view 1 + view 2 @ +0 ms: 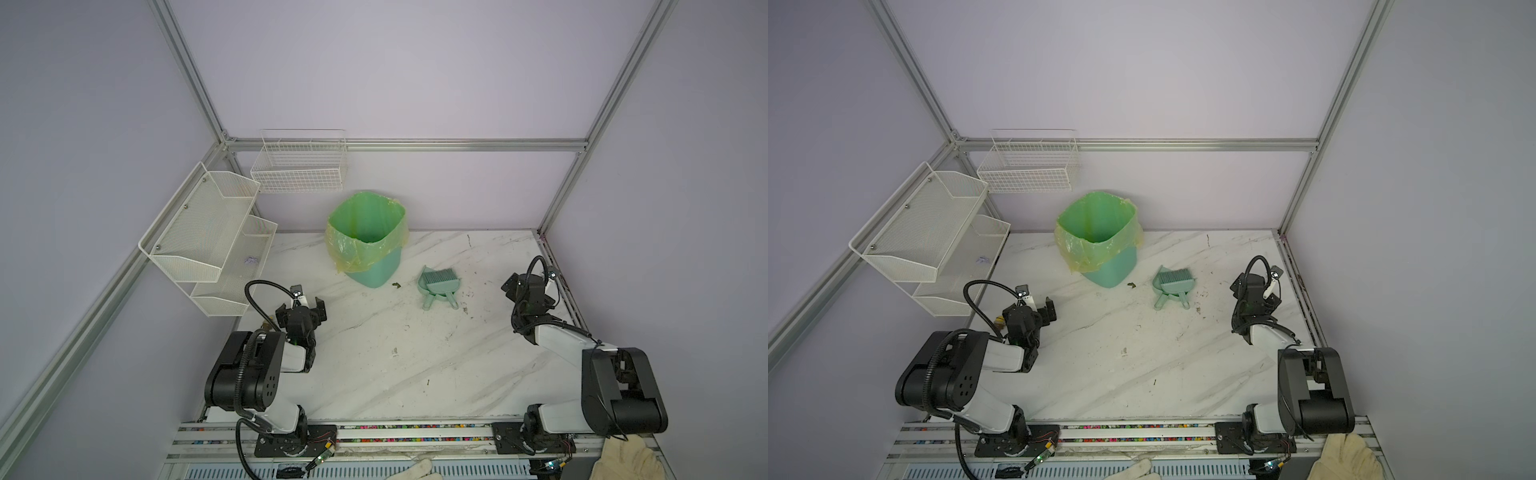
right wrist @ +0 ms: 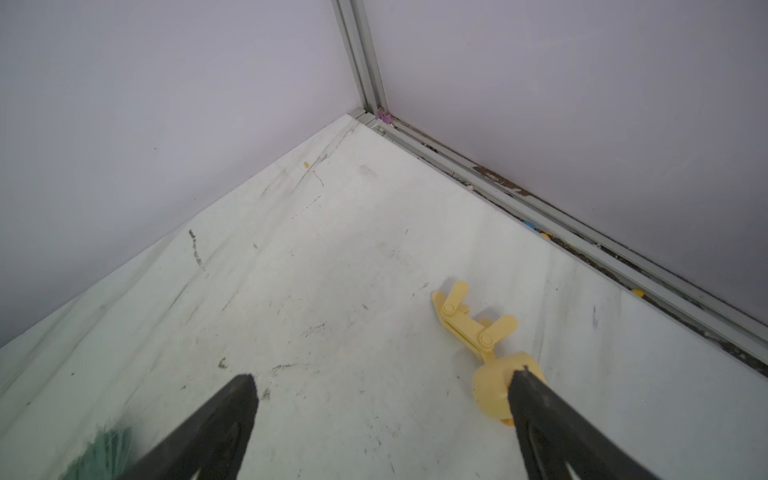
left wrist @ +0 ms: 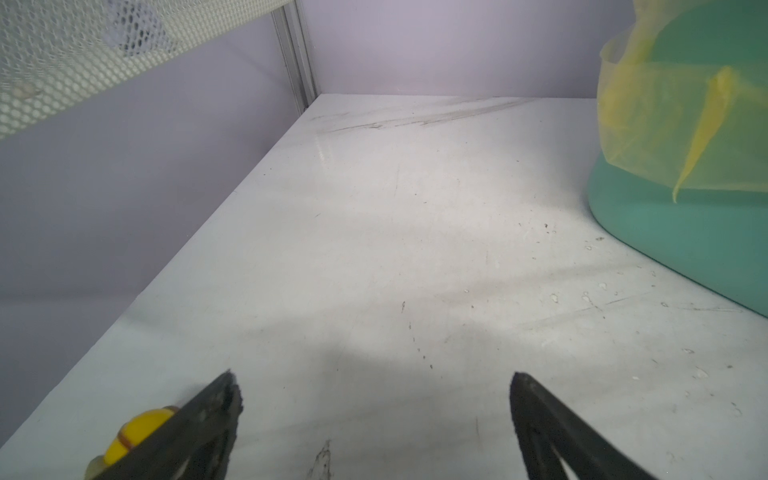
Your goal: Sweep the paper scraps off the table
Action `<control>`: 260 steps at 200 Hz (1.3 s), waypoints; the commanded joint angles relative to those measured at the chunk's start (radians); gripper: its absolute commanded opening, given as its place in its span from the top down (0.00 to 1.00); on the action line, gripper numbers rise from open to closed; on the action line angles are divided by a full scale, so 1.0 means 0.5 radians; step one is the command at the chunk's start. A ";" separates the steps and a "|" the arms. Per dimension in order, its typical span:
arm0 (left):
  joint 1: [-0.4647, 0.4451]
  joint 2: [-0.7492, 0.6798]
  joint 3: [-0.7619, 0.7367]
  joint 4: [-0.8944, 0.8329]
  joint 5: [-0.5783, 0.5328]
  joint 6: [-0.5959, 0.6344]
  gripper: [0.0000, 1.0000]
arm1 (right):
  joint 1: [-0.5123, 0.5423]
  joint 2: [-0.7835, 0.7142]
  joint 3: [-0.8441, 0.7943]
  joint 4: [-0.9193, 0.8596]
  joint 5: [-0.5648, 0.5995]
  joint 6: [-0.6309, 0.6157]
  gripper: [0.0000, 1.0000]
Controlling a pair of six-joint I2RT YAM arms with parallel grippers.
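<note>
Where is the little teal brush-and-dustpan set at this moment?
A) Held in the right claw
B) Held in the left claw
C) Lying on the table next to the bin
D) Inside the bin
C: the brush-and-dustpan set lies on the table beside the bin, apart from both arms; the left gripper and right gripper stand open with nothing between their jaws.

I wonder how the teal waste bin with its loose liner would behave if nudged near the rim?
The teal waste bin looks like light plastic and narrows toward its base, so a nudge near the rim would probably tip it rather than slide it. Its liner hangs in loose folds, so it would likely crumple and slip.
</note>
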 commanded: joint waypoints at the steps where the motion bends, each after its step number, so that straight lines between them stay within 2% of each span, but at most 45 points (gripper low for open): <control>1: 0.012 -0.016 0.099 0.114 0.012 0.020 0.00 | -0.009 0.159 -0.007 0.301 0.189 -0.055 0.03; 26: 0.010 -0.016 0.101 0.116 0.014 0.020 0.00 | -0.009 0.206 -0.061 0.482 0.176 -0.086 0.03; 60: 0.013 -0.016 0.101 0.116 0.012 0.020 0.00 | -0.009 0.131 -0.340 1.067 0.223 -0.129 0.03; 101: 0.013 -0.016 0.100 0.114 0.013 0.020 0.00 | -0.009 0.144 -0.385 1.246 0.288 -0.240 0.02; 139: 0.012 -0.016 0.102 0.116 0.015 0.022 0.00 | -0.009 0.330 -0.569 1.892 0.314 -0.380 0.03; 148: 0.013 -0.016 0.099 0.116 0.013 0.020 0.00 | -0.009 0.328 -0.562 1.884 0.306 -0.390 0.03; 168: 0.013 -0.016 0.100 0.117 0.013 0.020 0.00 | -0.009 0.320 -0.537 1.816 0.231 -0.380 0.03; 217: 0.011 -0.016 0.101 0.114 0.010 0.020 0.00 | 0.023 0.418 -0.429 1.815 -0.108 -0.653 0.03; 239: 0.010 -0.016 0.099 0.116 0.015 0.020 0.00 | 0.030 0.511 -0.482 1.992 -0.292 -0.720 0.03; 251: 0.012 -0.016 0.099 0.117 0.013 0.020 0.00 | 0.039 0.699 -0.527 2.385 -0.377 -0.838 0.03; 260: 0.011 -0.016 0.099 0.116 0.014 0.020 0.00 | 0.046 0.623 -0.529 2.226 -0.446 -0.836 0.03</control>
